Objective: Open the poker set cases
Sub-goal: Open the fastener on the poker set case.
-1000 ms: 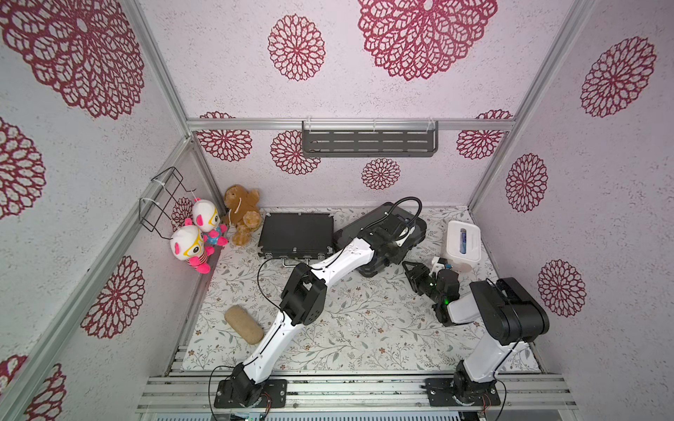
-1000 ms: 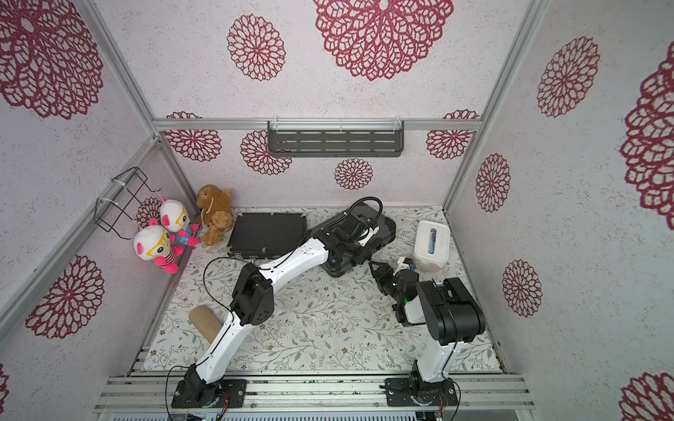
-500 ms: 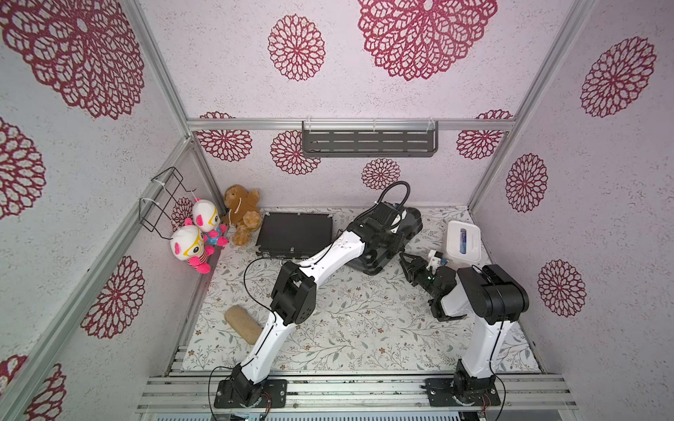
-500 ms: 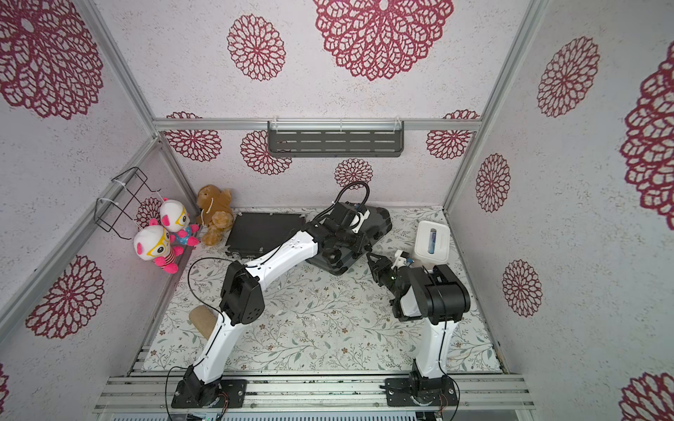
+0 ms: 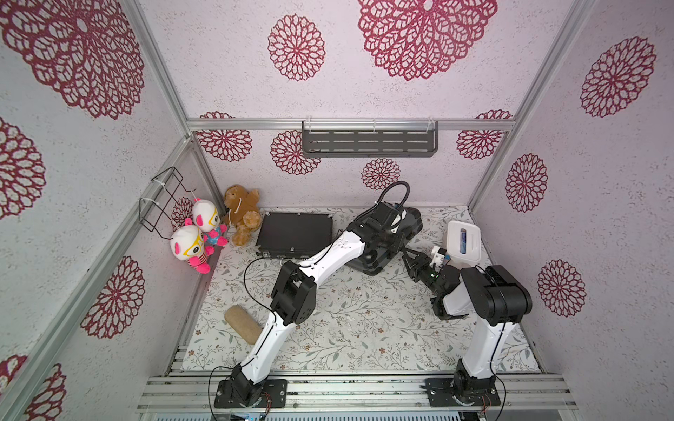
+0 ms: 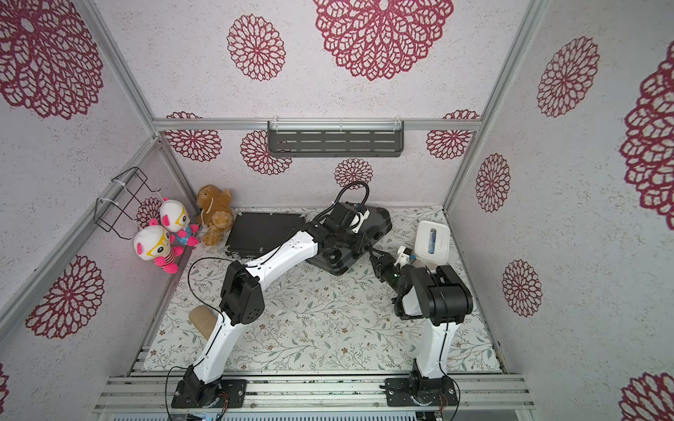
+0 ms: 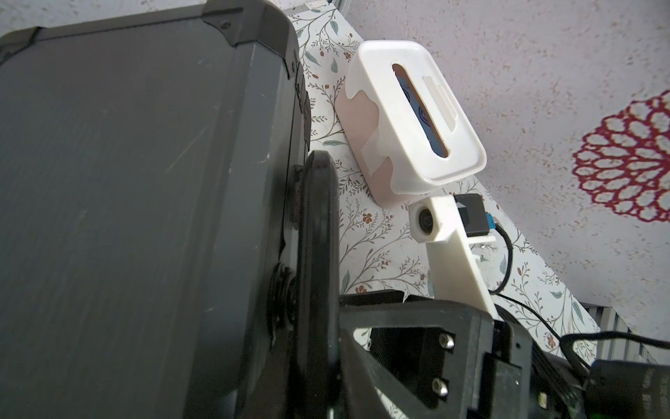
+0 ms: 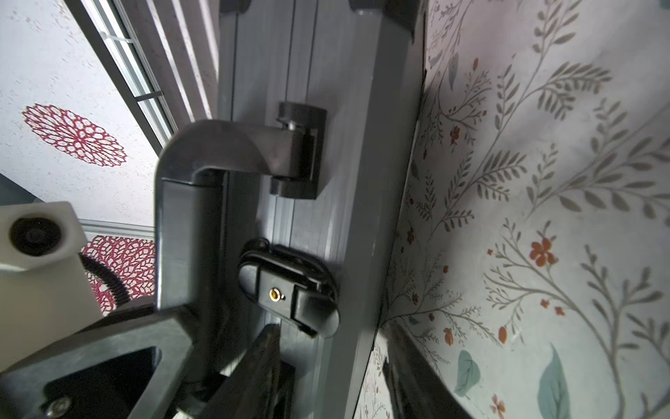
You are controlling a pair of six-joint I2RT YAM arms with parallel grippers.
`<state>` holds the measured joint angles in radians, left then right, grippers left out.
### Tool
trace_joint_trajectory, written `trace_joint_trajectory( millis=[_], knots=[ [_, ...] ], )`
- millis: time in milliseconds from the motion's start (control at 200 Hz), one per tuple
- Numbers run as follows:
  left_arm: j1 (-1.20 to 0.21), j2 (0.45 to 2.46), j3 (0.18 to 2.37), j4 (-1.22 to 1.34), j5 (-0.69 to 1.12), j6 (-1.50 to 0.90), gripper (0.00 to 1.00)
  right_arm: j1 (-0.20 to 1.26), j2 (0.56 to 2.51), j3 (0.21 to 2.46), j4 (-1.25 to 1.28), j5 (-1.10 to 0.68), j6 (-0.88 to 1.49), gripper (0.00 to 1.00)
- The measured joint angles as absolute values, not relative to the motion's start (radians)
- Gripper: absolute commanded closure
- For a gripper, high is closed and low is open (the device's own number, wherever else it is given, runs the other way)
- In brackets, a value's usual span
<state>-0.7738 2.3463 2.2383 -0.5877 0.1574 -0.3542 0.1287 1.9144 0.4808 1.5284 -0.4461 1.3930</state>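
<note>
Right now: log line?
left gripper: holding handle of grey case | right gripper: at its latch, grip unclear | black case: closed

White tissue box point(image 5: 463, 242), brown teddy bear point(image 5: 242, 213), two pink-and-white plush dolls point(image 5: 188, 248), tan roll point(image 5: 242, 323).

1. We see a robot test cell: aluminium frame bars point(image 5: 255, 124) hold wallpapered panels point(image 5: 346, 94) around a table point(image 5: 364, 328).
2. We find two robot arms point(image 5: 328, 259) bolted on metal rails point(image 5: 364, 388); plush toys point(image 5: 189, 248) sit in one corner.
</note>
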Motion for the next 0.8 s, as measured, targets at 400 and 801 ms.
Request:
trace_joint_trajectory(
  millis=[400,801],
  knots=[
    [-0.771,2.346,2.237,-0.579,0.164,-0.367,1.00,0.128,1.909,0.531,1.525,-0.458,1.438,0.53],
    [-0.769,2.346,2.224,-0.559,0.173,-0.380,1.00,0.113,1.909,0.535,1.519,-0.472,1.531,0.54]
  ],
)
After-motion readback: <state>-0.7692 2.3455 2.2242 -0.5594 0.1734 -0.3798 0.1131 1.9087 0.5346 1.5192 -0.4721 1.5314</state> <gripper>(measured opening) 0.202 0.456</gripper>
